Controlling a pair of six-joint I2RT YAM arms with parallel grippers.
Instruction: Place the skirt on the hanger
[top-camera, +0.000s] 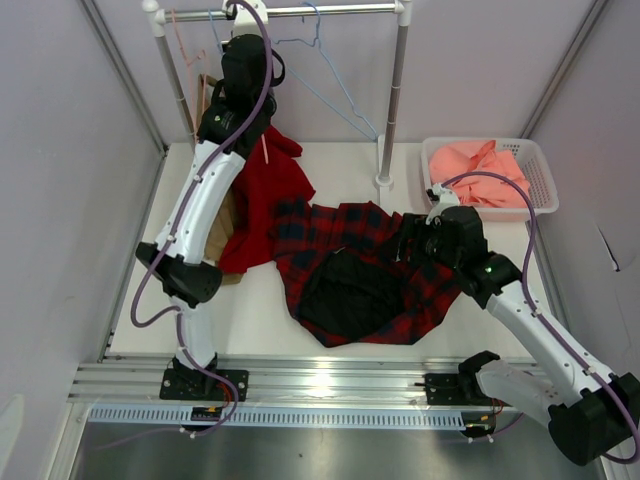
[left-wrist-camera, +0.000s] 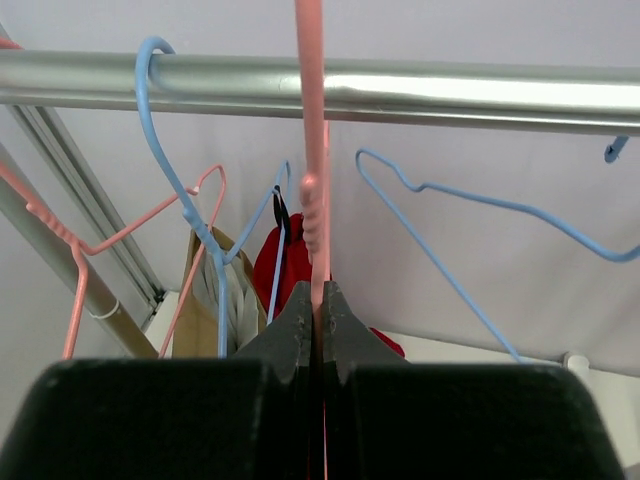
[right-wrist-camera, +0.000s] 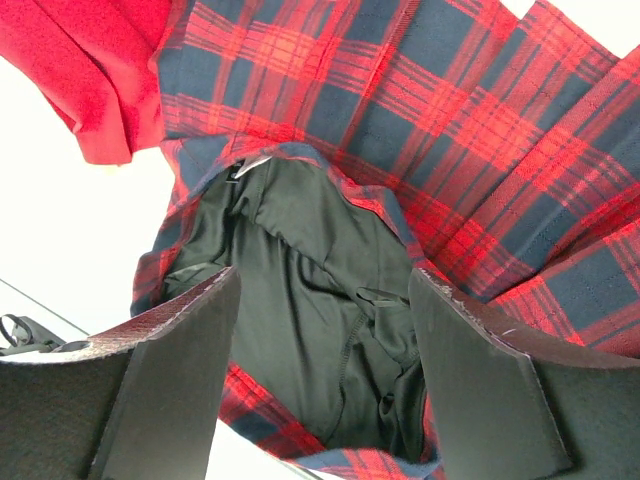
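Note:
The skirt, red and dark plaid with a black lining, lies spread in the middle of the table. My right gripper hovers over its right part. In the right wrist view the gripper stands open, its fingers apart from the black lining below them, with plaid beyond. My left gripper is raised to the rail at the back. The left wrist view shows it shut on the thin pink wire of the hanger, which rises in front of the rail.
Light-blue hangers and another pink hanger hang on the rail. A solid red garment lies left of the skirt. A white basket holding salmon cloth sits at the back right. The rack post stands between.

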